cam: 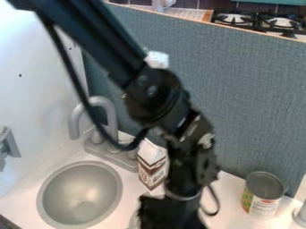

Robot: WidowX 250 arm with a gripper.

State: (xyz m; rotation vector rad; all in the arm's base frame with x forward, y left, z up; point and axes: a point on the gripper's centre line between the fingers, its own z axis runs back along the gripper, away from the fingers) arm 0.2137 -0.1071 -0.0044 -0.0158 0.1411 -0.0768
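Observation:
The black gripper [170,214] hangs at the bottom of the camera view, right of the sink, cut off by the lower edge. Just left of it and partly behind the arm stands a brown and white milk carton [151,167], upright. To the right, a can [262,197] with a grey top and a white, green and red label stands apart from the gripper. A pale, mostly hidden thing lies beside the gripper's left side; what it is I cannot tell.
A round grey sink [81,194] is set in the white counter at left, with a grey faucet [103,107] behind it. A blue-grey panel [251,89] rises along the back. At the right edge stands a partly visible grey object [302,214]. Stove burners show beyond the panel.

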